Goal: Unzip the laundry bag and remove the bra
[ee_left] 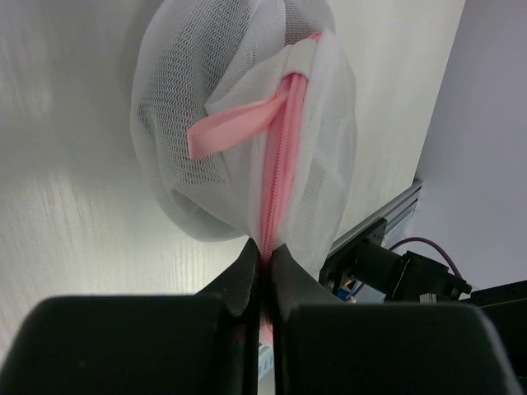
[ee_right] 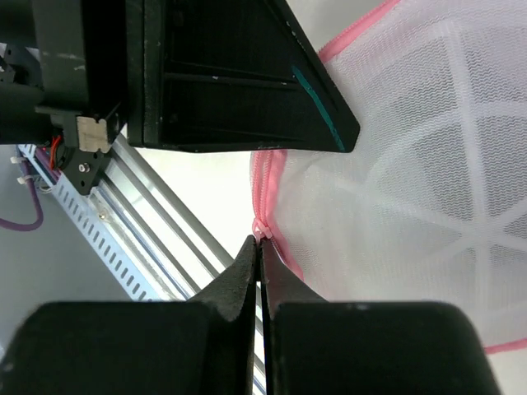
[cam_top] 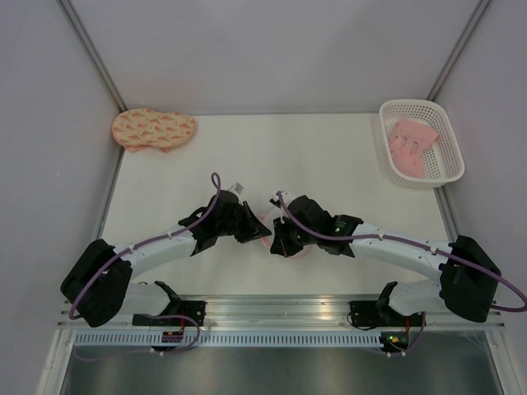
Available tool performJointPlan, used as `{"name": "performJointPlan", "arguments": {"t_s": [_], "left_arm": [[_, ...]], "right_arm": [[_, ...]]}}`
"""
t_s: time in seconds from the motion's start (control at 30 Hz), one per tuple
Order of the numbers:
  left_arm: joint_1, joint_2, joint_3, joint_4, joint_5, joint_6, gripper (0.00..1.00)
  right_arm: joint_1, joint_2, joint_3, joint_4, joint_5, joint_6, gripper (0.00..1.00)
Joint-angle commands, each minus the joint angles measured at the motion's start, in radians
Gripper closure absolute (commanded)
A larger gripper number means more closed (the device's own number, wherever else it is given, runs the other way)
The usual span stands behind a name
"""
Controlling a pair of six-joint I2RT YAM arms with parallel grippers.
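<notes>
Laundry bag (cam_top: 263,224): you have it near the middle of the table (cam_top: 329,164), toward the near edge and between the two grippers, which hide most of it from above.
Bag, close up: in your left wrist view the white mesh pouch (ee_left: 239,107) bulges out beyond the fingertips. In the right wrist view the mesh (ee_right: 428,181) fills the right side.
Zipper (ee_left: 284,148): the pink strip runs down the pouch straight into your left fingertips, and its teeth look meshed along the stretch you can see.
Pink loop (ee_left: 235,125): it is a flat ribbon that lies slanted across the mesh just left of the zipper.
Left gripper (ee_left: 262,251): your fingers are clenched together, pinching the pink zipper edge of the bag.
Right gripper (ee_right: 258,247): your fingers are clenched tip to tip on the end of the pink zipper seam (ee_right: 259,189), at the edge of the bag.
Arms: seen from above, both reach inward and your grippers (cam_top: 255,226) (cam_top: 278,239) sit close together over the bag.
Basket (cam_top: 449,164): the white lattice basket is at the far right of the table, well apart from the bag, with a pink garment (cam_top: 412,140) inside.
Padded piece (cam_top: 154,129): the peach patterned piece is at the far left corner.
</notes>
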Motion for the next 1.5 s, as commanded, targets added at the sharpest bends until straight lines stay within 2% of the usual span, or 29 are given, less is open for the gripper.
{"name": "performJointPlan", "arguments": {"t_s": [0.0, 0.17, 0.37, 0.43, 0.53, 0.57, 0.67, 0.8, 0.93, 1.03, 1.07, 1.1, 1.2, 1.27, 1.37, 1.47], "left_arm": [[0.000, -0.005, 0.055, -0.001, -0.055, 0.034, 0.98], [0.071, -0.009, 0.067, -0.026, -0.074, 0.087, 0.98], [0.232, -0.025, 0.066, -0.027, -0.008, 0.152, 0.98], [0.255, -0.035, 0.073, -0.027, 0.017, 0.188, 0.98], [0.275, -0.026, 0.101, -0.078, 0.072, 0.266, 0.98], [0.276, -0.014, 0.113, -0.092, 0.108, 0.290, 0.98], [0.276, 0.047, 0.162, -0.160, 0.205, 0.385, 0.98], [0.276, 0.106, 0.210, -0.230, 0.242, 0.474, 0.98], [0.276, 0.152, 0.262, -0.285, 0.239, 0.547, 0.98], [0.276, 0.219, 0.322, -0.290, 0.251, 0.587, 0.98], [0.276, 0.236, 0.339, -0.288, 0.253, 0.590, 0.94], [0.276, 0.271, 0.372, -0.288, 0.250, 0.587, 0.64], [0.276, 0.278, 0.396, -0.288, 0.207, 0.526, 0.20], [0.276, 0.241, 0.377, -0.288, 0.126, 0.489, 0.16], [0.275, 0.094, 0.278, -0.296, 0.010, 0.385, 0.12], [0.275, -0.087, 0.134, -0.296, -0.023, 0.279, 0.12]], "right_arm": [[0.003, -0.004, 0.057, -0.065, 0.051, -0.035, 1.00], [0.005, -0.010, 0.067, -0.184, 0.080, -0.063, 0.99], [0.005, 0.001, 0.034, -0.259, 0.109, -0.070, 1.00], [0.005, 0.020, 0.038, -0.281, 0.168, -0.060, 1.00], [0.001, 0.062, 0.078, -0.335, 0.336, -0.032, 1.00], [-0.003, 0.077, 0.095, -0.364, 0.429, -0.020, 1.00], [-0.043, 0.158, 0.161, -0.405, 0.546, -0.017, 1.00], [-0.098, 0.255, 0.250, -0.431, 0.735, -0.018, 1.00], [-0.129, 0.255, 0.278, -0.413, 0.820, -0.017, 1.00], [-0.134, 0.237, 0.279, -0.396, 0.809, -0.029, 1.00], [-0.135, 0.232, 0.278, -0.393, 0.798, -0.030, 1.00], [-0.134, 0.217, 0.267, -0.388, 0.780, -0.032, 1.00], [-0.135, 0.179, 0.238, -0.370, 0.716, -0.041, 1.00], [-0.134, 0.156, 0.219, -0.359, 0.680, -0.041, 1.00], [-0.130, 0.122, 0.199, -0.359, 0.653, -0.041, 1.00], [-0.112, 0.110, 0.196, -0.347, 0.598, -0.058, 1.00]]}}
